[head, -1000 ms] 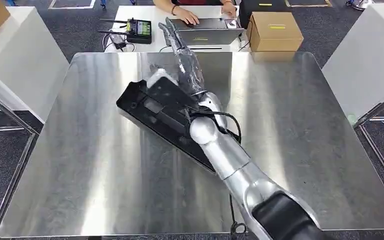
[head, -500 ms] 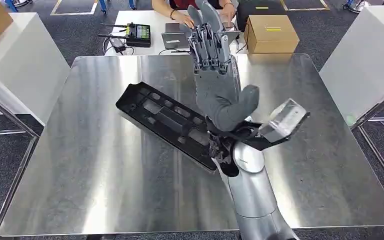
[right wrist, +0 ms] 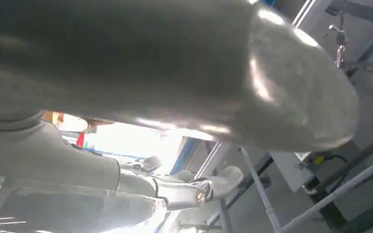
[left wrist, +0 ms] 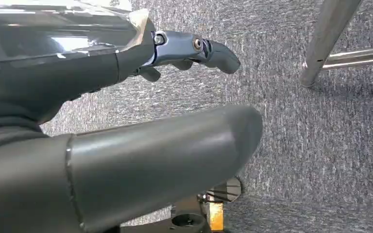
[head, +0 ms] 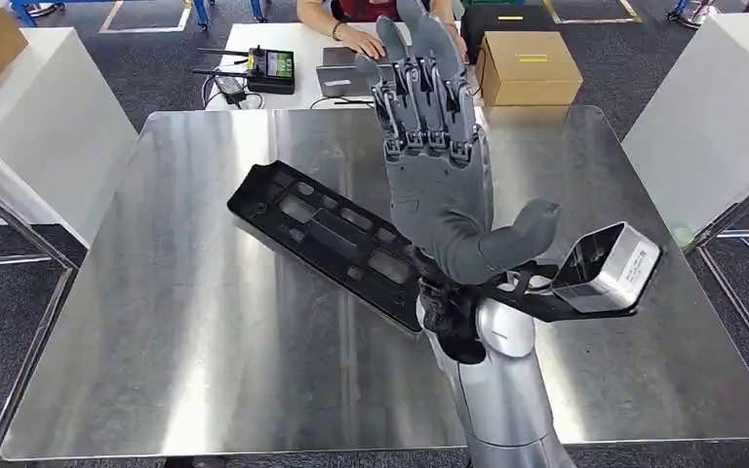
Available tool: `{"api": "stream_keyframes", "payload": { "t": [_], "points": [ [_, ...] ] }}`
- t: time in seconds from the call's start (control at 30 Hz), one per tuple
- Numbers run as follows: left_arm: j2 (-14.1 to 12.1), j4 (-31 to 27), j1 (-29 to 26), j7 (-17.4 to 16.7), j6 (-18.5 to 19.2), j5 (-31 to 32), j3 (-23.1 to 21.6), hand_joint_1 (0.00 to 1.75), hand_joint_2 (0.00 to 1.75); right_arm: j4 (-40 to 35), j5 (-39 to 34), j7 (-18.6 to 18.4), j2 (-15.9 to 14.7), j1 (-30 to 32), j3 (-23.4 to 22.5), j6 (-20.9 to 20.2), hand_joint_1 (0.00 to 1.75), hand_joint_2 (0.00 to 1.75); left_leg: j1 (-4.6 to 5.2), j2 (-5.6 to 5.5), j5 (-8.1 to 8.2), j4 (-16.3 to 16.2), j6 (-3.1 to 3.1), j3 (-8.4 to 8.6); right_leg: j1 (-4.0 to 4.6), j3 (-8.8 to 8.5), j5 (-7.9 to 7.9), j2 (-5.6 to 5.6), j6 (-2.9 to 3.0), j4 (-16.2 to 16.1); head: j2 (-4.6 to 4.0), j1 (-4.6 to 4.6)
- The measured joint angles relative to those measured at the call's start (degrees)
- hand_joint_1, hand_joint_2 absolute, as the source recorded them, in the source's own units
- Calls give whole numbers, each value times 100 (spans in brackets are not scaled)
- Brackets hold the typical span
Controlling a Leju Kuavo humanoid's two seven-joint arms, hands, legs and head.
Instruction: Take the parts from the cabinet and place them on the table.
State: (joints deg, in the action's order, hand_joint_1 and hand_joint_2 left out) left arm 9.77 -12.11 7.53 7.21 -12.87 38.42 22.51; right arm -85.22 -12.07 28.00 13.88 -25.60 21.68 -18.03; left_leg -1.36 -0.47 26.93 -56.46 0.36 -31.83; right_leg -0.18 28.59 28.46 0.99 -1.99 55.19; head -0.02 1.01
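A long black plastic part [head: 332, 237] lies flat and diagonal on the shiny metal table [head: 185, 322], near its middle. My right hand [head: 439, 171] is raised above the table, fingers straight and apart, thumb out to the side, holding nothing. It hides the near end of the part. In the right wrist view the same hand's thumb [right wrist: 184, 63] and fingers [right wrist: 175, 191] are spread with nothing between them. My left hand [left wrist: 126, 107] hangs low beside a table leg, over grey carpet, fingers extended and empty.
Beyond the table a person works at a laptop [head: 351, 78] on a white desk, with a controller [head: 270, 66] and a cardboard box [head: 530, 66] beside it. White cabinets [head: 731, 117] flank the table on both sides. A metal table leg [left wrist: 328, 41] stands near my left hand.
My right hand let go of the black part, lifted off it and turned upright with its fingers spread. The part stays flat on the table.
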Motion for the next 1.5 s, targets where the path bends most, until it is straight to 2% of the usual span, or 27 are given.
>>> {"api": "stream_keyframes", "payload": {
  "t": [0.73, 0.77, 0.8, 0.87, 0.9, 0.93, 1.0, 1.03, 1.07, 1.1, 1.13, 1.2, 1.23, 1.27, 1.3, 1.33, 1.37, 1.4, 1.43, 1.5],
  "points": [
    [0, -11, 55, -28, 109, 9, 0, 0, 0, -35, 7, 0, -66, 34, 125, 50, 0, 0, 4, 0, 9, -9, 5, 12, -10, -16, -3, 1, -4, -9, 0, 0],
    [-7, -13, 56, -39, 109, 4, 0, 0, 0, -35, 4, 0, -66, 28, 131, 52, 0, 0, 19, -8, 36, -47, 70, 0, -54, -17, -7, 7, -13, -26, 0, 0],
    [-7, -13, 56, -42, 109, -4, 0, 0, 0, -35, 4, 0, -66, 26, 138, 55, 0, 0, 24, 2, 44, -44, 91, 4, -56, -22, -6, 9, -14, -29, 0, -7],
    [-11, -15, 65, -46, 107, -22, 0, 0, 0, -48, 4, 0, -61, -6, 146, 59, 0, 0, 37, 7, -29, 36, 166, 38, -27, -48, -44, 18, -67, -53, 0, -4],
    [-4, -15, 67, -48, 107, -37, 0, 0, 0, -61, 4, 0, -63, -3, 146, 59, 0, 0, -42, 57, -93, 168, 165, 122, -53, -3, 34, -17, -55, 3, 0, -2],
    [2, -20, 74, -48, 109, -41, 2, 0, 0, -66, 2, 0, -68, -30, 149, 59, 0, 0, -34, 61, -113, 226, 189, 148, -32, 115, 158, -34, -48, 242, 0, 15],
    [4, -22, 80, -50, 118, -46, 4, 0, 0, -63, 2, -2, -94, -17, 160, 61, 0, 0, -41, 86, -117, 226, 191, 146, -70, 598, 501, -34, -37, 1185, 0, 15],
    [7, -22, 79, -52, 120, -46, 4, 0, 0, -63, 2, -2, -114, 4, 157, 66, 0, 0, -45, 95, -117, 225, 190, 143, -95, 843, 617, -34, -63, 1627, 0, 15],
    [7, -22, 79, -57, 127, -46, 4, 0, 0, -63, 0, -2, -133, 11, 160, 68, 0, 0, -57, 101, -114, 221, 181, 142, -124, 998, 622, -36, -117, 1875, 0, 15],
    [7, -22, 80, -59, 129, -44, 7, 0, 0, -63, -4, -2, -149, 11, 160, 70, 0, 0, -84, 102, -108, 215, 156, 146, -166, 1007, 489, -41, -219, 1795, 0, 15],
    [9, -22, 81, -59, 131, -44, 7, 0, 0, -63, -13, -2, -155, 10, 162, 70, 0, 0, -126, 101, -92, 193, 113, 147, -214, 872, 258, -53, -343, 1442, 0, 13],
    [7, -22, 81, -57, 162, -46, 11, 0, 0, -63, -13, -2, -168, 6, 166, 77, 0, 0, -216, 95, -20, 79, -19, 131, -326, 405, -233, -140, -590, 384, 0, 17],
    [-29, -28, 82, -59, 162, -46, 11, 0, 0, -63, -13, -2, -195, 6, 168, 90, 0, 0, -177, 80, 21, 10, -99, 71, -294, 274, -154, -116, -597, 274, 0, 46],
    [-9, -28, 88, -61, 175, -44, 9, 0, 0, -74, -11, -7, -203, 26, 177, 94, 0, 0, -168, 72, 36, -43, -152, 39, -260, 373, -232, -22, -477, 380, 2, 57],
    [-13, -42, 86, -61, 177, -46, 11, 0, 0, -81, -20, -15, -201, 32, 170, 118, 0, 0, -171, 45, 32, -104, -170, 5, -306, 414, -153, -24, -382, 373, 0, 66],
    [-13, -42, 85, -65, 184, -44, 11, 0, 0, -81, -26, -15, -192, 35, 173, 120, 0, 0, -174, 40, 8, -80, -190, -3, -268, 458, -130, -16, -334, 426, 2, 46],
    [-18, -42, 85, -66, 184, -44, 11, 0, 0, -83, -26, -15, -190, 33, 175, 120, 0, 0, -203, 43, -6, -81, -217, -12, -267, 490, -146, -15, -266, 439, 2, 55],
    [-15, -42, 88, -66, 186, -44, 11, 0, 0, -83, -26, -15, -188, 34, 177, 120, 0, 0, -236, 57, 62, -122, -228, -42, -280, 508, -173, -15, -195, 424, 0, 40],
    [-17, -42, 91, -68, 188, -44, 11, 0, 0, -83, -26, -20, -179, 34, 177, 120, 0, 0, -230, 67, 254, -302, -198, -124, -266, 535, -198, -14, -154, 426, 2, 33],
    [-11, -42, 94, -72, 188, -44, 9, 0, 0, -81, -26, -20, -175, 37, 181, 120, 0, 0, -157, 59, 813, -1208, -162, -494, -203, 605, -249, -23, -65, 428, 0, 28]
  ]
}}
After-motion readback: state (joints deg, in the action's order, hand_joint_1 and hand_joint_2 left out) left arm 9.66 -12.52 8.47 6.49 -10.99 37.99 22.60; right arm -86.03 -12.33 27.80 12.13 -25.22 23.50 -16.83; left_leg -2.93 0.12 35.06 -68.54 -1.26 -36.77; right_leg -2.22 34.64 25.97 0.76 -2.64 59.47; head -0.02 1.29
